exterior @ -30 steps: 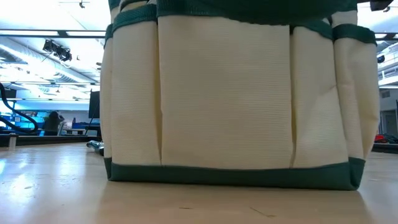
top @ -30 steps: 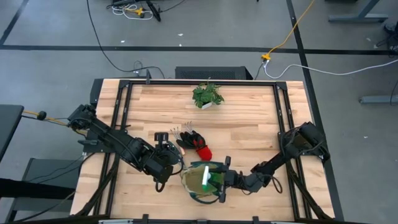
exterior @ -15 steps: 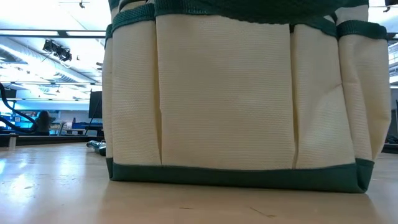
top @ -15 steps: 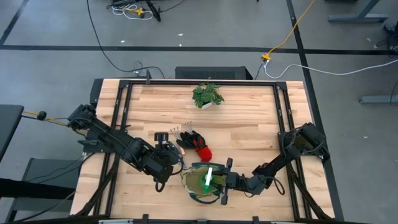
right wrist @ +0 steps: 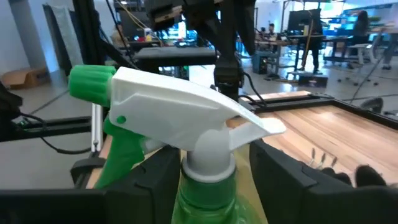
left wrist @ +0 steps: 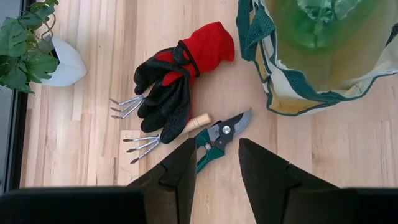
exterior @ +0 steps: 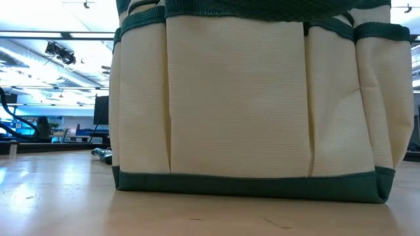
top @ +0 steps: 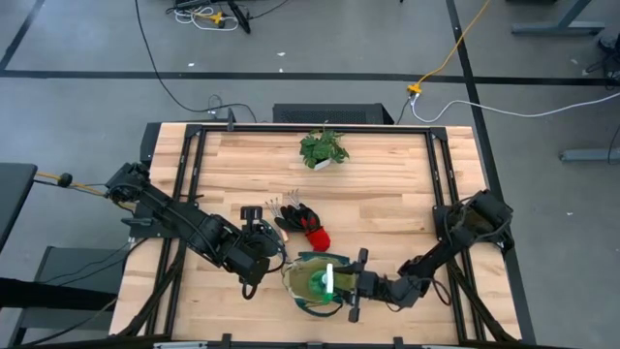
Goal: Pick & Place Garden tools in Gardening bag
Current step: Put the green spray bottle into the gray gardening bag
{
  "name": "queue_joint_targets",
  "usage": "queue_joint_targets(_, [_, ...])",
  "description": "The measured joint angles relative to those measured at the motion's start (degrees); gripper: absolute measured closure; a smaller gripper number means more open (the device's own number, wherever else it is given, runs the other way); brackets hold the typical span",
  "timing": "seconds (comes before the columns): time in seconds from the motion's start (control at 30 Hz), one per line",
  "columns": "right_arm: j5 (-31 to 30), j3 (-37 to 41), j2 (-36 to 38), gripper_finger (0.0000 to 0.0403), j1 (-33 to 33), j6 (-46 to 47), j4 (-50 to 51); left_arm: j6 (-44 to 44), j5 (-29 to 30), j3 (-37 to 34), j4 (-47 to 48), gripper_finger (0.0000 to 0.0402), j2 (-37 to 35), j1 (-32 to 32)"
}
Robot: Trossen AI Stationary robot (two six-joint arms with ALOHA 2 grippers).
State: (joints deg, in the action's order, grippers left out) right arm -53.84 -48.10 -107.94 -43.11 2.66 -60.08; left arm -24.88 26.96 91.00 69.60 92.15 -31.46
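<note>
From overhead, you see the gardening bag (top: 317,284) near the table's front edge, the spray bottle (top: 329,280) upright inside it, clamped by the right gripper (top: 341,283); the gloves lie beyond the bag toward the potted plant (top: 323,148). At table level the bag fills your view, its top cut off. Your left gripper (left wrist: 216,168), fingers narrowly parted and empty, hovers over the pruning shears (left wrist: 222,137), beside gloves (left wrist: 179,78) and hand rake (left wrist: 142,147). Your right wrist view shows fingers (right wrist: 154,171) squeezing the bottle's neck.
</note>
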Motion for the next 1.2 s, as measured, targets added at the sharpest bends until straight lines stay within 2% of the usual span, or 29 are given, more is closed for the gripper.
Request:
queue_joint_targets(0.27, [-1.23,0.0,1.36,0.0206,-1.3,2.1,1.45,0.04,-0.01,0.0,0.04,0.0273,0.01,-0.01])
queue_joint_targets(0.47, [-1.2,0.0,2.95,0.0206,-1.71,7.13,7.92,0.05,-0.02,0.0,0.04,0.0273,0.01,0.0])
queue_joint_targets(0.7, [-0.7,0.0,4.79,0.0206,-1.8,8.39,9.93,0.09,-0.02,0.0,0.04,0.0273,0.01,-0.01])
queue_joint_targets(0.87, [-0.55,0.0,4.76,0.0206,-1.8,14.98,15.05,0.13,-0.02,0.0,0.04,0.0273,0.01,-0.01])
queue_joint_targets(1.2, [-0.34,0.0,4.9,0.0212,-3.21,17.45,15.73,0.15,-0.48,0.0,0.17,0.0273,0.01,-0.02])
